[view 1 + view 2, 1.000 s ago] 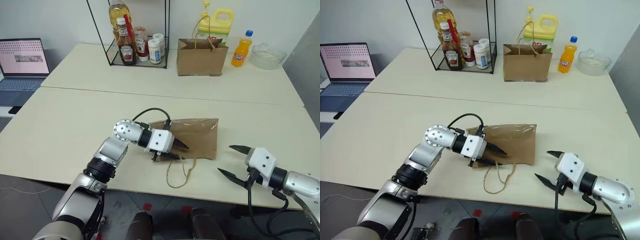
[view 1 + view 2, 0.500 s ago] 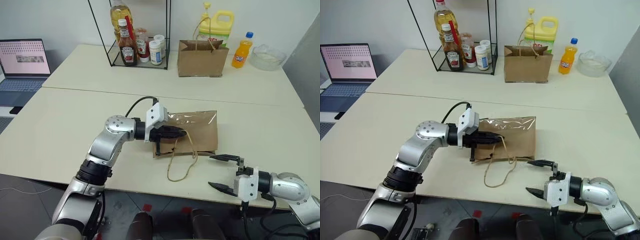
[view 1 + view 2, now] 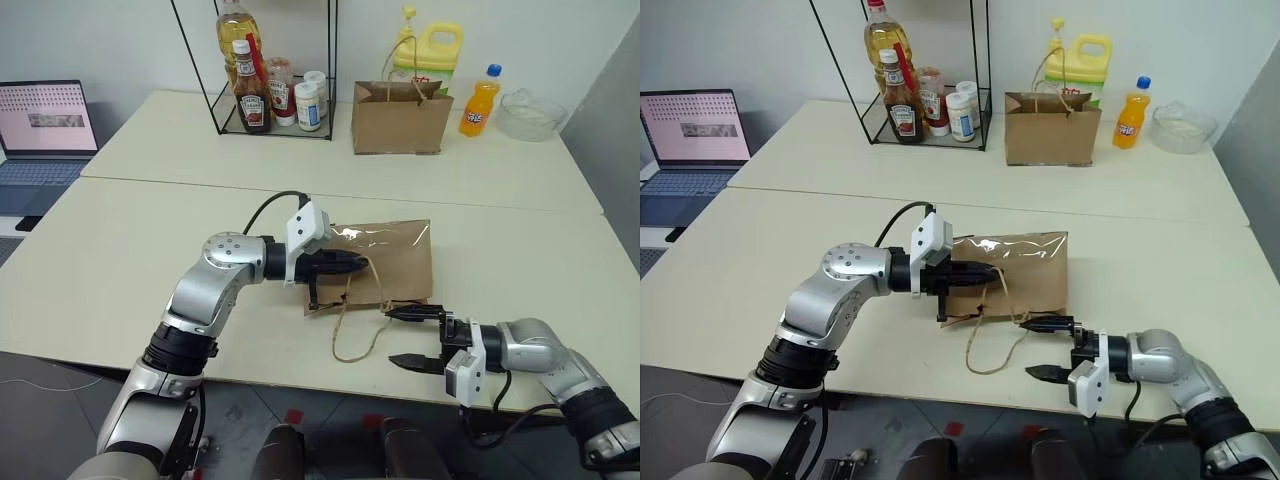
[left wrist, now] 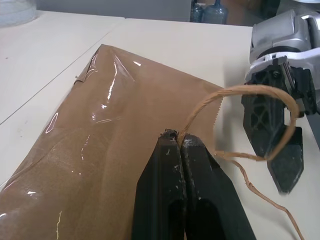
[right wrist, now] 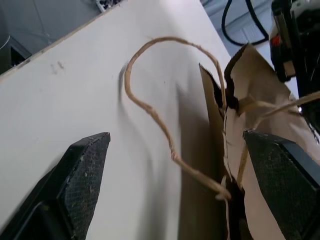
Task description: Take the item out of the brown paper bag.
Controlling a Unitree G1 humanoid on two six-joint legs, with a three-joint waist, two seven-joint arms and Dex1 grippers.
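Clearly the opening step was in hand: the left tool (image 3: 362,266) pinched a twisted cord handle (image 4: 215,102) of the creased brown paper bag (image 3: 395,262) lying flat on the desk (image 3: 120,250). Its bottle stayed hidden inside. Next, the spread right tool (image 3: 402,337), near the mouth, would need to grip the other cord handle.

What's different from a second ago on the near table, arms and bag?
The left tool has closed on a cord handle at the mouth of the flat brown paper bag and lifted that edge. The right tool, open, rolled over and swung in from the table's right side to the bag's mouth. The bag lies where it was, and the far table's things are unmoved.
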